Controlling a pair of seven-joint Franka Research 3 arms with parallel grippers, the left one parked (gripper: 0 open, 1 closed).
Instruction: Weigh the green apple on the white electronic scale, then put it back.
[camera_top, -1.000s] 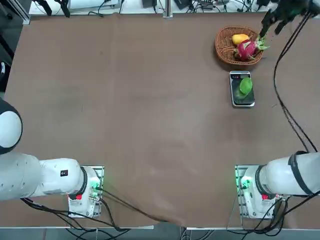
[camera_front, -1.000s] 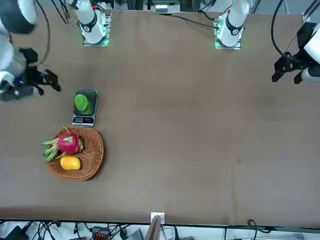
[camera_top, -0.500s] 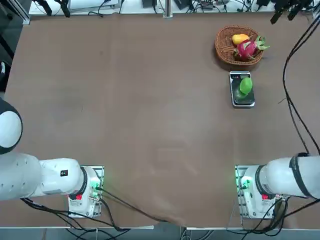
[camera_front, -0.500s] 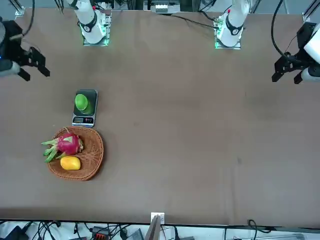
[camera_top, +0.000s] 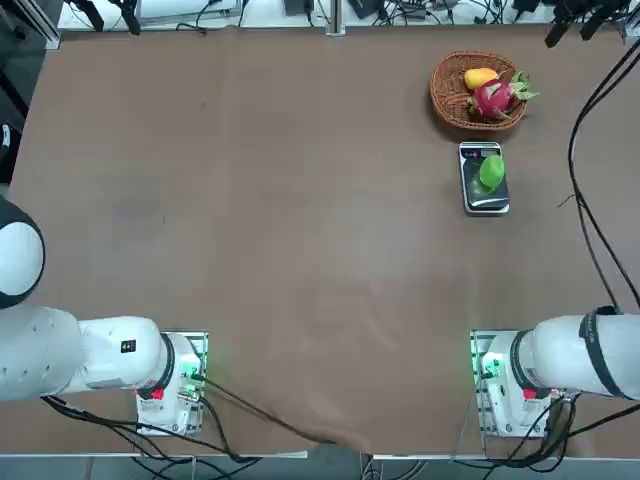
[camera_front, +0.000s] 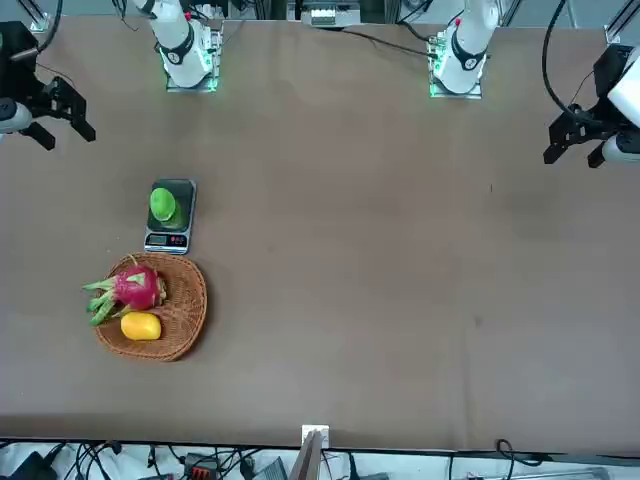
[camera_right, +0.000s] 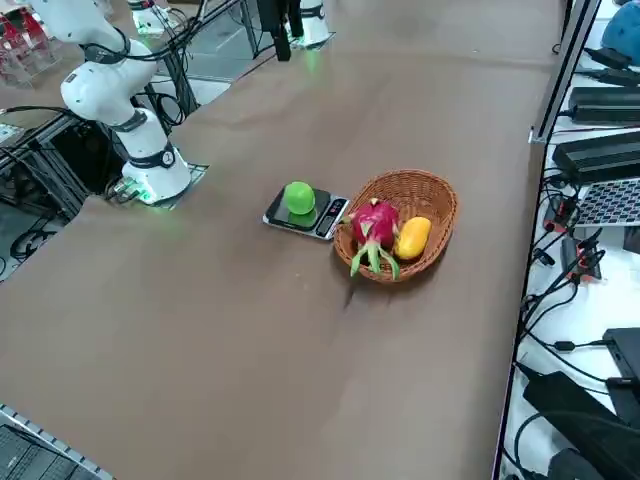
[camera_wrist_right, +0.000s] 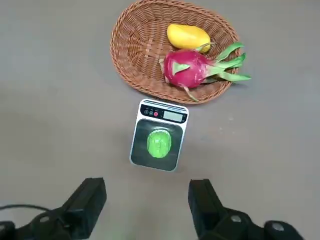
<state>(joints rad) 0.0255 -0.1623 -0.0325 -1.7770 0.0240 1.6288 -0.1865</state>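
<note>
Green apple (camera_wrist_right: 159, 143) sitting on the white electronic scale (camera_wrist_right: 159, 135) mid-frame, right gripper (camera_wrist_right: 147, 207) raised well above it, fingers (camera_wrist_right: 89, 200) spread apart, empty, wicker basket (camera_wrist_right: 135, 60) just beyond the scale.

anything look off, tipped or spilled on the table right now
Nothing stands out. The green apple sits centred on the white electronic scale, which lies flat beside the wicker basket. The dragon fruit and yellow fruit rest inside it. The right gripper hangs open, high above.
</note>
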